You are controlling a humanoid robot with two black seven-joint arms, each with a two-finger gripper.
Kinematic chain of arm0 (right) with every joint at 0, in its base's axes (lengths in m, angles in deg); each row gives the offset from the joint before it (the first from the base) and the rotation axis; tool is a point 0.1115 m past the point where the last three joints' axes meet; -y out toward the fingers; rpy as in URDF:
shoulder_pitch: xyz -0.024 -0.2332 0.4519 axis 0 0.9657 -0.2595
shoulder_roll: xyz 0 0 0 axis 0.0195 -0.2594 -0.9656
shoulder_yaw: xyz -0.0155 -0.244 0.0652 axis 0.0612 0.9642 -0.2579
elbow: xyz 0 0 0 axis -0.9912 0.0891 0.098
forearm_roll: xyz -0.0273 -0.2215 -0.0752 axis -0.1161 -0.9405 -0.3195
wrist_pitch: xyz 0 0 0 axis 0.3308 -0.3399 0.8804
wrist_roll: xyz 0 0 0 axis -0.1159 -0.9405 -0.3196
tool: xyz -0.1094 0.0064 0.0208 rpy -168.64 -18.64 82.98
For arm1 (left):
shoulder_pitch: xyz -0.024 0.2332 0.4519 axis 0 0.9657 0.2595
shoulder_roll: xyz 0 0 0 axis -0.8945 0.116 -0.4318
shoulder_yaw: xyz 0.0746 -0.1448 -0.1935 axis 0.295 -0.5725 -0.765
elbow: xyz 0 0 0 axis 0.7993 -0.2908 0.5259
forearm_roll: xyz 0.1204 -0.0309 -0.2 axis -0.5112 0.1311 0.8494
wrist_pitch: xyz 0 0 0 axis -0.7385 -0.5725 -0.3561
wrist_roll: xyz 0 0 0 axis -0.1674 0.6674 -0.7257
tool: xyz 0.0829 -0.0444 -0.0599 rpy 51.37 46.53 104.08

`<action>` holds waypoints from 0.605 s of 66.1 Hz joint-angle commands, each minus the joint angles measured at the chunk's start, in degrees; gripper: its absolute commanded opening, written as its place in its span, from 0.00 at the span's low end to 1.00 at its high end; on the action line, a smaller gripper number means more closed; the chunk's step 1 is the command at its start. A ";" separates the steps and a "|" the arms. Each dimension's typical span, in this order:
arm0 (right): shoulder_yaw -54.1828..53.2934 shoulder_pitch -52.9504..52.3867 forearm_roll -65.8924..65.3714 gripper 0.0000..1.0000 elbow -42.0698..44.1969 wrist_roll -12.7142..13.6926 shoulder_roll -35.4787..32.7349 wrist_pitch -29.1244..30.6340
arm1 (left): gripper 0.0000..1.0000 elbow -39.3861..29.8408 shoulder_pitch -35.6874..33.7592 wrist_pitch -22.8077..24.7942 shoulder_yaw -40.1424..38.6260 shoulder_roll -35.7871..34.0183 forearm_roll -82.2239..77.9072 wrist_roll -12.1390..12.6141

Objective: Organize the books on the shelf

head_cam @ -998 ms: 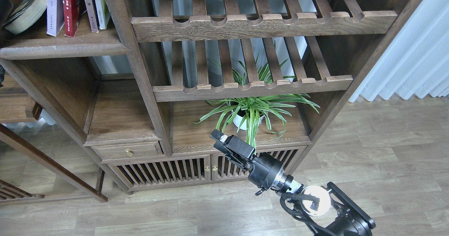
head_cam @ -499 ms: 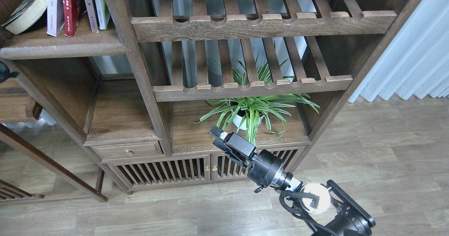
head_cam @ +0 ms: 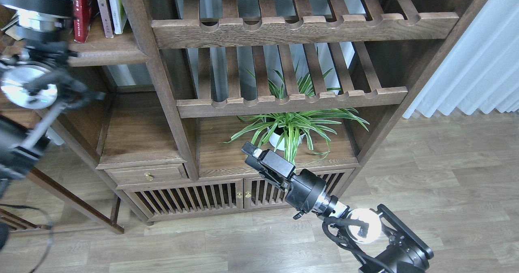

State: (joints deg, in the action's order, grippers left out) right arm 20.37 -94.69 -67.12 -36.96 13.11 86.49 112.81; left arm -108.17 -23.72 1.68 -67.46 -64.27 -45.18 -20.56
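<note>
The shelf is the solid dark-brown plank at upper left. Upright on it stand a red book, a thin brownish one and a white-green one. My left arm rises in front of the shelf's left part. It hides the lavender-white book and most of the thick black one. Its far end runs off the top edge, so the left gripper is out of view. My right gripper hangs low before the plant shelf, holding nothing. Its fingers cannot be told apart.
Two slatted racks with notched rails fill the middle bay. A spider plant in a white pot stands below them, just behind my right gripper. A drawer and slatted cabinet doors sit lower. White curtain hangs at right.
My left arm has swung up into view at upper left and now covers the leftmost books. My right gripper has crept slightly left and up.
</note>
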 commanded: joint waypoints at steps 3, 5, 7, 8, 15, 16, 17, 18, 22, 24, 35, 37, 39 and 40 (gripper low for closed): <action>-0.04 -0.08 -0.07 0.97 0.04 0.01 0.00 -0.06 | 0.99 0.01 0.27 0.00 4.45 5.18 -2.76 0.02; -0.04 -0.08 0.02 0.97 -0.05 0.01 0.00 -0.06 | 0.99 0.01 0.53 0.00 5.42 5.89 -2.85 0.02; -0.12 -0.08 -0.07 0.97 -0.05 0.01 0.00 -0.06 | 0.99 0.01 0.70 0.00 6.47 6.59 -2.94 0.02; -0.21 -0.08 -0.07 0.97 -0.05 0.01 0.00 -0.06 | 0.99 0.01 0.71 0.00 6.83 6.85 -3.02 0.02; -0.48 -0.08 -0.07 0.97 -0.05 0.01 0.00 -0.06 | 0.99 0.01 2.02 0.00 10.70 7.73 -3.11 0.02; -0.48 -0.08 -0.07 0.97 0.04 0.01 0.00 -0.06 | 1.00 0.01 2.72 0.00 11.40 7.65 -3.11 0.02; -0.48 0.00 -0.07 0.97 -0.05 0.01 0.00 -0.06 | 1.00 0.01 2.99 0.00 11.58 7.65 -3.11 0.02; -0.56 0.00 -0.07 0.97 -0.05 0.01 0.00 -0.06 | 1.00 0.01 3.69 0.00 12.01 7.30 -3.11 0.02; -0.56 0.00 0.02 0.98 -0.05 0.01 0.00 -0.06 | 1.00 0.01 5.54 0.00 12.72 6.59 -3.20 0.02; -0.56 0.09 0.02 0.98 -0.05 0.01 0.00 -0.06 | 1.00 0.01 6.77 0.00 13.25 5.98 -3.20 0.02; -0.56 0.09 0.11 0.98 -0.22 0.01 0.00 0.02 | 1.00 0.10 10.99 0.00 17.90 1.50 -3.99 0.02; -0.56 0.09 0.11 0.98 -0.22 0.01 0.00 0.02 | 1.00 0.10 11.08 0.00 18.69 0.71 -3.90 0.02; -0.57 0.09 0.11 0.98 -0.31 0.01 0.00 0.02 | 1.00 0.10 11.16 0.00 19.05 0.18 -3.90 0.02; -0.56 0.09 0.11 0.98 -0.31 0.01 0.00 0.02 | 1.00 0.10 11.43 0.00 19.22 -0.26 -3.90 0.02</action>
State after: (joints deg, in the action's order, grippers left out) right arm 19.81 -94.60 -67.08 -37.14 13.11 86.49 112.80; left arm -108.12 -13.40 1.68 -50.52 -61.95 -48.98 -20.54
